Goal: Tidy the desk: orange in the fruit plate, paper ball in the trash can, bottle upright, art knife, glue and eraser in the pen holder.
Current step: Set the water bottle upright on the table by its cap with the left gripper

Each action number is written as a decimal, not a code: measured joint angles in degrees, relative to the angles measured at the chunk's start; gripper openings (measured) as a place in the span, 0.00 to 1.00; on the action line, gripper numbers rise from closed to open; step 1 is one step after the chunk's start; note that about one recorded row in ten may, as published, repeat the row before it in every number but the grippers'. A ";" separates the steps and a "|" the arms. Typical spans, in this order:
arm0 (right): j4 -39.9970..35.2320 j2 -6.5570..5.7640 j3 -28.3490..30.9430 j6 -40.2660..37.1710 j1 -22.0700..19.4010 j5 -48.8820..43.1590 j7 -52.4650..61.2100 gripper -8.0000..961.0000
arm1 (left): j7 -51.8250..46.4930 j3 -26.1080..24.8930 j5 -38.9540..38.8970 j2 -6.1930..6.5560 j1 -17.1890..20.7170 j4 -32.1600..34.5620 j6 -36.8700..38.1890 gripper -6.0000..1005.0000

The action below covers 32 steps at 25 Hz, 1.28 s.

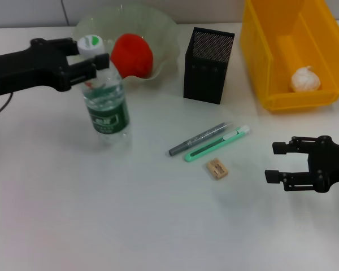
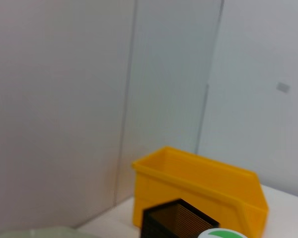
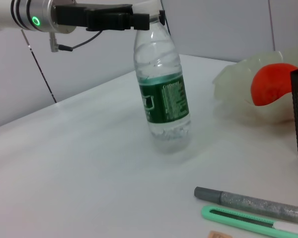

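The clear bottle (image 1: 106,104) with a green label hangs tilted just over the table and also shows in the right wrist view (image 3: 164,94). My left gripper (image 1: 93,56) is shut on its neck just under the white cap (image 2: 222,234). The orange (image 1: 131,55) lies in the glass fruit plate (image 1: 164,28). The paper ball (image 1: 305,79) lies in the yellow bin (image 1: 260,62). A grey glue stick (image 1: 198,139), a green art knife (image 1: 217,143) and a tan eraser (image 1: 217,169) lie on the table in front of the black mesh pen holder (image 1: 208,68). My right gripper (image 1: 273,162) is open and empty, right of the eraser.
The pen holder stands between the plate and the bin. The white table runs on bare to the front and left of the bottle. A grey wall stands behind the table.
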 joint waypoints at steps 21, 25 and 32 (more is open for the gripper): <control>0.02 0.09 0.33 0.01 0.00 0.00 -0.08 0.79 | 15.57 -5.65 -7.67 0.04 -0.81 -12.95 -11.14 0.45; 0.02 0.09 0.33 0.12 0.00 0.00 -0.08 0.79 | 16.77 -5.52 -7.68 -0.06 -0.96 -14.22 -13.24 0.45; 0.02 0.09 0.33 0.12 0.00 0.00 -0.08 0.79 | 17.52 -5.77 -7.95 -0.03 -1.57 -15.97 -14.45 0.45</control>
